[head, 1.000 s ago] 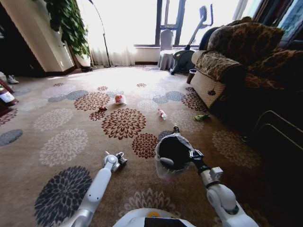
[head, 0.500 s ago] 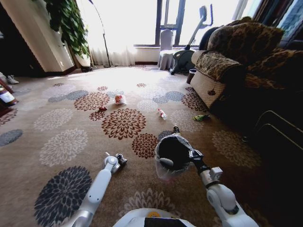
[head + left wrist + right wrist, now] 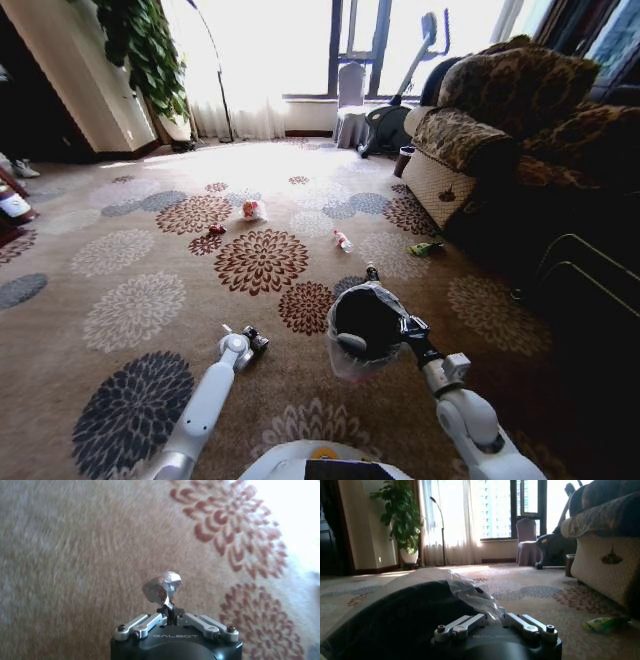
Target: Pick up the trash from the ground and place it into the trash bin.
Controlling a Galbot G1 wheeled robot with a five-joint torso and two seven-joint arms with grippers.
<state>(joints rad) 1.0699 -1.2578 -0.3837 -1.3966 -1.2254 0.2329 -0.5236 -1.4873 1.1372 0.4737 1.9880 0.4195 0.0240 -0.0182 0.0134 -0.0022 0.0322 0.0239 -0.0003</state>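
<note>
My left gripper (image 3: 254,342) hangs low over the carpet, shut on a small crumpled silvery piece of trash (image 3: 163,587) that sticks out past its fingertips (image 3: 169,612). To its right, my right gripper (image 3: 405,328) is shut on the rim of the trash bin (image 3: 372,289), a black bucket lined with a crinkled plastic bag (image 3: 470,592). Farther out on the floor lie a white-and-red wrapper (image 3: 254,209), a small red piece (image 3: 216,229), a clear bottle (image 3: 343,240) and a green packet (image 3: 425,248), also seen from the right wrist (image 3: 602,624).
A patterned sofa (image 3: 500,130) fills the right side, with a dark metal frame (image 3: 580,275) in front of it. A potted plant (image 3: 150,60), a floor lamp (image 3: 215,70) and an exercise machine (image 3: 400,100) stand by the far window. Flowered carpet (image 3: 130,310) spreads open on the left.
My left gripper has closed on the silvery piece. The right arm and the bin have held still.
</note>
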